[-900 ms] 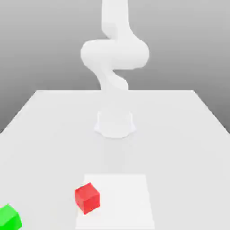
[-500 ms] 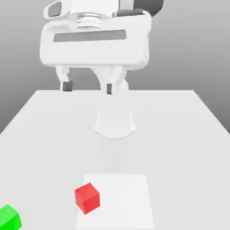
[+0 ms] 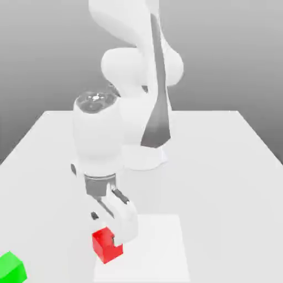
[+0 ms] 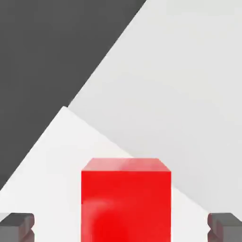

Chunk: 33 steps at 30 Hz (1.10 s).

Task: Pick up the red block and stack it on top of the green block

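The red block [image 3: 105, 248] sits on the table near the front, on the left edge of a lighter square patch [image 3: 157, 243]. My gripper [image 3: 105, 228] has come down right over it and stands open, one finger on each side of the block. In the hand view the red block [image 4: 125, 201] lies between the two dark fingertips [image 4: 16, 226], with a clear gap on both sides. The green block [image 3: 11, 268] rests at the exterior view's front left corner, well apart from the gripper.
The arm's round base [image 3: 145, 157] stands at the middle of the white table [image 3: 221, 166]. The arm's links lean forward over the table's centre. The table's left edge leaves the exterior view well behind the green block.
The arm has swung down and forward from high above the table to the red block. The fingers now straddle the block. Neither block has moved.
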Available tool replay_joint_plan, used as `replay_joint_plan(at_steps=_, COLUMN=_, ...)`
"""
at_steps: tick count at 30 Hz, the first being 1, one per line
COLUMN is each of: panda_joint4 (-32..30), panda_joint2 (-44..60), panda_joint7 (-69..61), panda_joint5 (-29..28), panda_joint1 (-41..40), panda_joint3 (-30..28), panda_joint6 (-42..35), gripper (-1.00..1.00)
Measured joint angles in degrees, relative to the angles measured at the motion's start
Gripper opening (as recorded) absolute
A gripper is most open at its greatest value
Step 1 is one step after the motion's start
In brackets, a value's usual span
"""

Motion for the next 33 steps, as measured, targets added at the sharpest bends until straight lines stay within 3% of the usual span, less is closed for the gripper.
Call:
replay_joint_plan(at_steps=1, panda_joint4=0.2, panda_joint2=1.6, panda_joint7=0.2, panda_joint5=-0.3, panda_joint1=0.3, panda_joint3=-0.3, panda_joint6=1.4, gripper=-1.0)
replay_joint_plan(at_steps=8, panda_joint4=0.3, panda_joint2=1.9, panda_joint7=0.4, panda_joint5=-0.5, panda_joint1=0.3, panda_joint3=-0.4, panda_joint6=1.7, gripper=-1.0)
replay_joint_plan(at_steps=14, panda_joint4=-0.3, panda_joint2=-7.8, panda_joint7=-1.5, panda_joint5=1.9, panda_joint1=-0.8, panda_joint3=0.5, panda_joint6=-7.4, gripper=-1.0)
replay_joint_plan(at_steps=25, panda_joint4=21.1, panda_joint2=0.5, panda_joint7=-8.1, panda_joint5=5.1, panda_joint1=-10.1, panda_joint3=-6.6, panda_joint6=-20.6, gripper=-1.0)
replay_joint_plan(at_steps=29, panda_joint4=24.1, panda_joint2=7.3, panda_joint7=-9.3, panda_joint5=6.1, panda_joint1=-11.6, panda_joint3=-7.0, panda_joint6=-16.8, gripper=-1.0)
replay_joint_plan(at_steps=30, panda_joint4=24.3, panda_joint2=9.0, panda_joint7=-9.5, panda_joint5=6.3, panda_joint1=-11.7, panda_joint3=-6.9, panda_joint6=-15.4, gripper=1.0)
replay_joint_plan(at_steps=33, panda_joint4=24.3, panda_joint2=9.0, panda_joint7=-9.5, panda_joint5=6.3, panda_joint1=-11.7, panda_joint3=-6.9, panda_joint6=-15.4, gripper=1.0)
